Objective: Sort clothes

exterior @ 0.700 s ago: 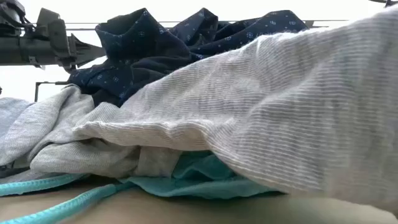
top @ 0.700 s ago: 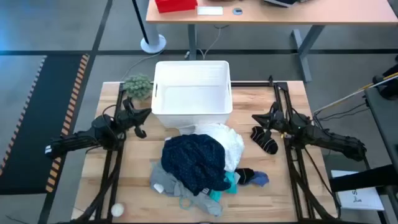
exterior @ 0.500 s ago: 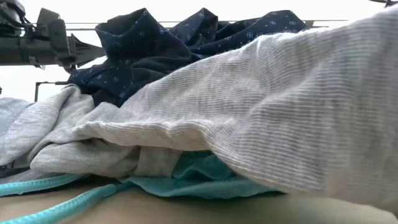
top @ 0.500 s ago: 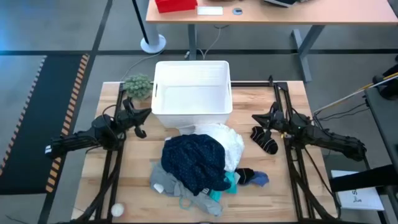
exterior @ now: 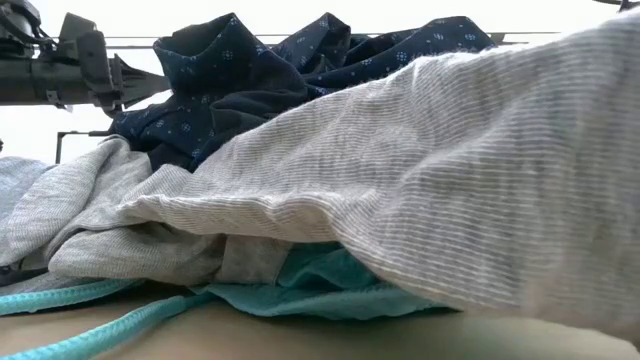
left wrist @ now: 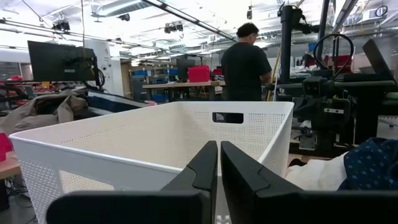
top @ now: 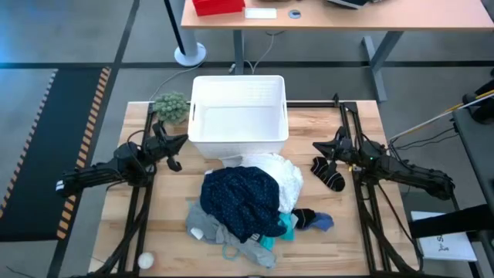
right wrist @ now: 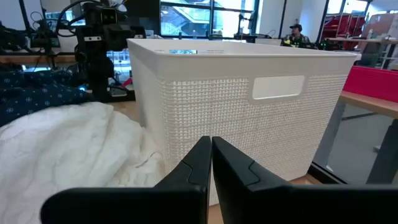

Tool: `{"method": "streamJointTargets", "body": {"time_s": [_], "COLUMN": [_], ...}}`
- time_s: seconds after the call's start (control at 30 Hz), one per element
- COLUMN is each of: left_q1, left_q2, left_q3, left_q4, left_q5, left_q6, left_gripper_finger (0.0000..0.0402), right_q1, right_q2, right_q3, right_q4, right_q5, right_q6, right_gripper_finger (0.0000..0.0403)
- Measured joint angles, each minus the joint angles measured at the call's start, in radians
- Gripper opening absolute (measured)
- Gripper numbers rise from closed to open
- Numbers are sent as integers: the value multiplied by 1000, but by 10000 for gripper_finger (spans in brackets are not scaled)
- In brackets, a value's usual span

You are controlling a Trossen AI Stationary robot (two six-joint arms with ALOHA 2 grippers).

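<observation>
Clothes heaped in front of the bin, both arms waiting empty.

The pile of clothes (top: 251, 202) lies just in front of the white bin (top: 238, 116), navy top (top: 241, 199) uppermost over the white garment (top: 282, 176); its long axis runs from the bin toward the front table edge. A black sock (top: 328, 174) lies apart, right of the bin. The left gripper (top: 171, 147) and right gripper (top: 321, 148) flank the bin, fingers together, probably parked clear of the pile.

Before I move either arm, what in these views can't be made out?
- Low view: the grey piece fills much of the frame, hiding the bin and socks.
- High view: whatever lies under the navy top is covered.
- Right wrist view: the bin's inside is hidden by its wall.
</observation>
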Motion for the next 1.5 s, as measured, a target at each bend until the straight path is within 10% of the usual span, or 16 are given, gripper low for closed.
{"method": "streamJointTargets", "body": {"time_s": [1.5], "left_q1": [10], "left_q2": [14], "left_q3": [0], "left_q4": [322], "left_q5": [13], "left_q6": [39], "left_gripper_finger": [8], "right_q1": [0], "right_q2": [0], "right_q3": [0], "right_q4": [2], "right_q5": [0], "right_q6": [0], "right_gripper_finger": [0]}}
